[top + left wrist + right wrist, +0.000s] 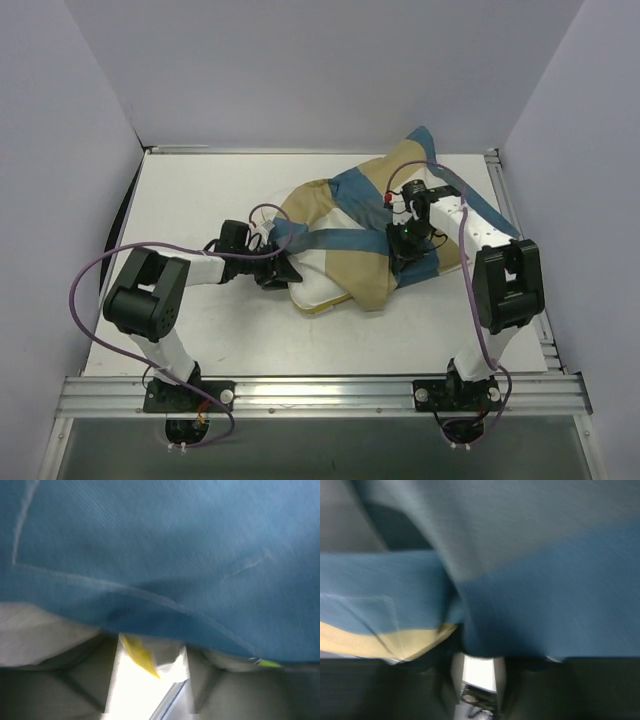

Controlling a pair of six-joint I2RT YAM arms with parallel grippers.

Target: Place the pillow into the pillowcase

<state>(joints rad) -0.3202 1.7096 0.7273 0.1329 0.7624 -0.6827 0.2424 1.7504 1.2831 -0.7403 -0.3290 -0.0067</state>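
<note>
Your left gripper (283, 268) is lying low against the edge of the pillowcase (350, 215) nearest its own arm. Its fingers (60, 690) are standing apart: in the left wrist view a bright strip of table (125, 700) is showing between them. You are not pinching anything there that can be made out. Blue cloth of the pillowcase is draping just above and beyond the fingers, hiding their tips. Beneath that cloth, off to the left of the fingers, the white pillow (35, 630) is bulging out. A scrap of its yellow piping (139, 657) is poking into the gap between the fingers.

Your right gripper (405, 240) is pointing down into the crumpled cloth on the far side of the bundle. Its wrist view is blurring badly. Blue cloth is filling everything ahead of the fingers, a tan block is showing to their left, and a fold is dropping toward the gap between them. You cannot tell whether those fingers are nipping that fold or standing loose.

The pillowcase is covering most of the pillow. Only a white corner with its yellow edge is sticking out, just beside your left fingers.
</note>
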